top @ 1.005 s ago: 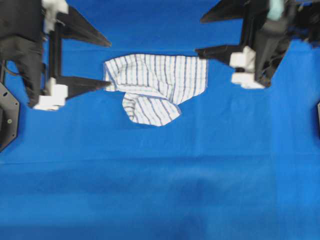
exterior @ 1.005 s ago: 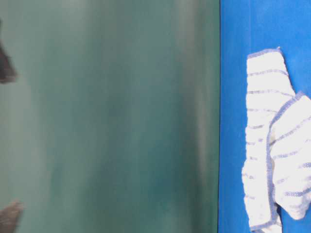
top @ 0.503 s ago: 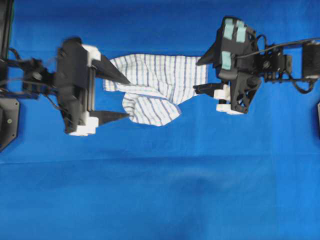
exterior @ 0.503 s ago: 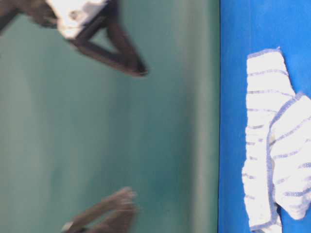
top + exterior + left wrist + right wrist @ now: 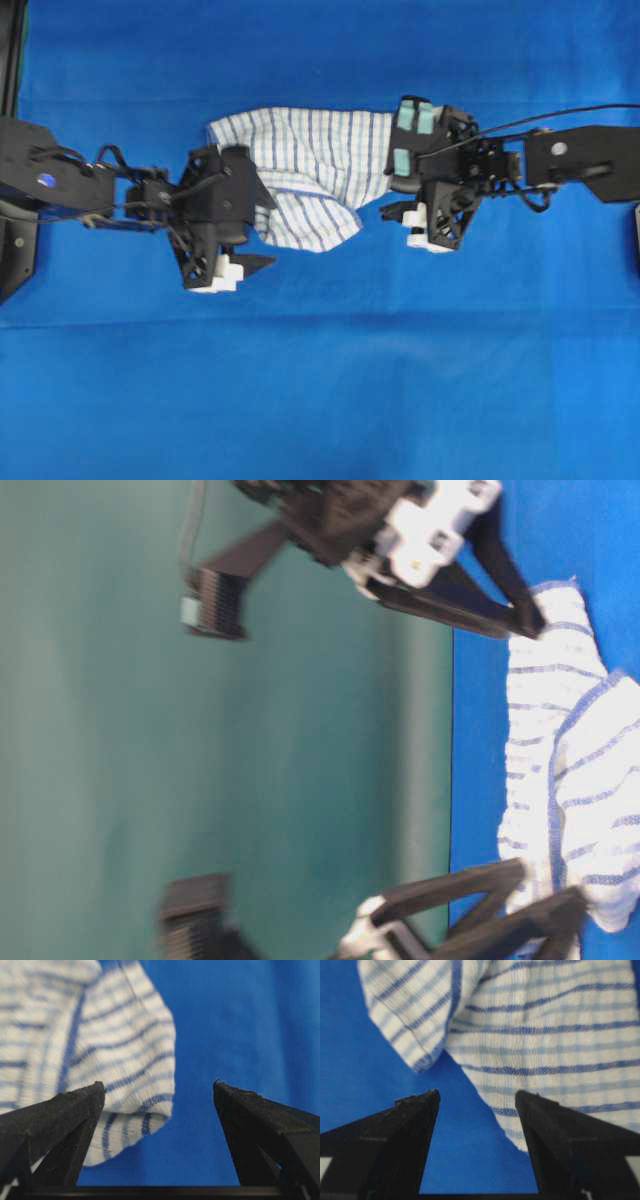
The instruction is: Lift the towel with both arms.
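Two black arms, chunky angular housings. Left arm (image 5: 120,195) with looping black cables and a small blue dot near its base. Right arm (image 5: 520,170) wearing pale green tape patches, thin black cable trailing off. White blocks behind pointed matte-black jaws on both.

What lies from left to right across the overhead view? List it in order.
Left arm → left end effector, open at the towel's left edge → towel → right end effector, open at its right edge → right arm.
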Controlling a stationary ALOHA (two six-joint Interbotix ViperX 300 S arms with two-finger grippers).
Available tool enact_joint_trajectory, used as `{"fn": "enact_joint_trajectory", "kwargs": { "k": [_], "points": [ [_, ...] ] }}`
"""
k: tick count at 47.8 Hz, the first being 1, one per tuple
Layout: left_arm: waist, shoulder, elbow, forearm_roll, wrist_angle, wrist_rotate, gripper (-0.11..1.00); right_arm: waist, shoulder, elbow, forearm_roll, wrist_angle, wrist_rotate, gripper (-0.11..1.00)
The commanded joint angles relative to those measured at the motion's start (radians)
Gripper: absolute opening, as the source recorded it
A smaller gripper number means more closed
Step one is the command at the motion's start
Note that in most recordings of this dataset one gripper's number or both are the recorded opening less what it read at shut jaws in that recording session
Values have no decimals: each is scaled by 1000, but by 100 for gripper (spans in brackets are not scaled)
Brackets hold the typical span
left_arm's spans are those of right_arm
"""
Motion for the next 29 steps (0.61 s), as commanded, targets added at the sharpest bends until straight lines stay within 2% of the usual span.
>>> {"fn": "enact_joint_trajectory", "kwargs": {
  "k": [1, 11, 17, 21, 24, 28, 29],
  "points": [
    [-3, 57, -23, -2, -52, 2, 91, -14, 40, -21, 3, -29, 2, 65],
    [-2, 152, -38, -2, -87, 2, 90, -32, 89, -35, 2, -32, 2, 64],
    [5, 158, -43, -2, -87, 2, 83, -38, 89, -37, 2, -35, 2, 64],
    [9, 158, -41, -2, -87, 3, 65, -40, 89, -37, -2, -37, 2, 60],
    [12, 158, -41, -2, -87, 3, 47, -41, 89, -38, -2, -35, 0, 53],
    [15, 156, -41, -2, -87, 5, 22, -46, 89, -38, -2, -32, 0, 33],
    [17, 156, -41, -2, -87, 5, 16, -46, 89, -38, -2, -32, 0, 25]
  ]
}}
